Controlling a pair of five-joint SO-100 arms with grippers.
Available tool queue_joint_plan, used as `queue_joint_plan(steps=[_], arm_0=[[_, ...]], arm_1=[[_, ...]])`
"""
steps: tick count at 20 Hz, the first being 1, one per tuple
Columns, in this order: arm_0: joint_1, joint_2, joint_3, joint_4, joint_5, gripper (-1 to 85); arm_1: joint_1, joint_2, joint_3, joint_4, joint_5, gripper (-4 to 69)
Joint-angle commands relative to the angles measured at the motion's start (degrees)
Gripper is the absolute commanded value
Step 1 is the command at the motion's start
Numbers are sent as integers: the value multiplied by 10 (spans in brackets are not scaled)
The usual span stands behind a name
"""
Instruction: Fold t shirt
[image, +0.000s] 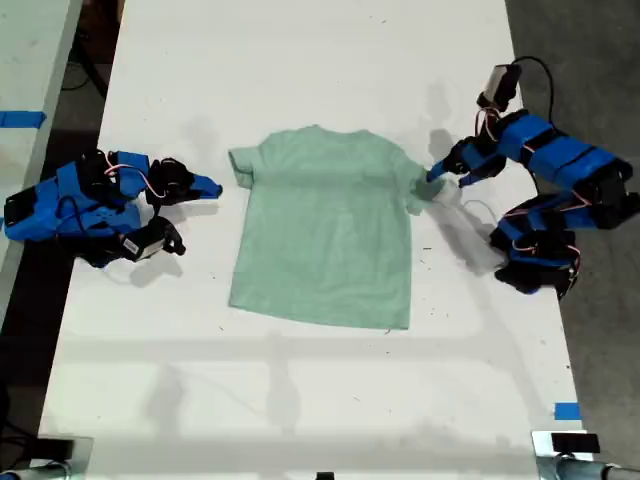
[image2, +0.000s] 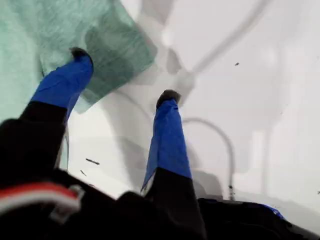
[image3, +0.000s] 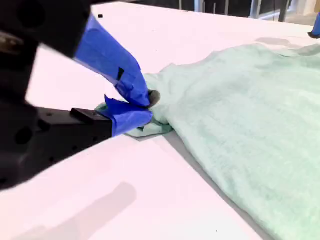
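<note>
The pale mint-green t shirt (image: 325, 240) lies flat and face down in the middle of the white table (image: 300, 60), collar toward the far edge. My first gripper (image: 445, 177) is at the exterior view's right, open at the sleeve (image2: 117, 50) on that side. One fingertip (image2: 80, 54) sits over the cloth, the other (image2: 168, 96) over bare table. My second gripper (image: 212, 187), at the exterior view's left, is shut, its tips (image3: 149, 100) right at the other sleeve's edge (image3: 150, 127). No cloth is pinched.
Both blue arm bases sit on the table, one (image: 70, 205) at the exterior view's left and one (image: 560, 215) at its right. Blue tape (image: 567, 411) marks the near edge at the exterior view's right. A second table (image: 30, 60) stands beyond the left edge.
</note>
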Motion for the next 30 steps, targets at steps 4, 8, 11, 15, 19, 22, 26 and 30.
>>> queue_joint_plan(steps=[4,8,11,15,19,22,26,30], arm_0=[[17,6,22,1,-11,-3],[20,6,22,1,-12,-3],[25,6,22,1,-16,-3],[23,6,22,1,-17,-3],[23,6,22,1,-19,-3],[23,6,22,1,-21,-3],[27,6,22,1,-23,-3],[27,6,22,1,-23,-3]], arm_1=[[-11,-169,-66,-114,-13,261],[-50,-171,-93,-111,18,2],[-51,-78,-100,-55,32,3],[-127,37,-190,5,63,3],[-281,-21,-294,-69,95,3],[-356,-99,-297,-188,127,3],[-403,-257,-373,-246,134,45],[-420,-330,-513,-147,117,238]])
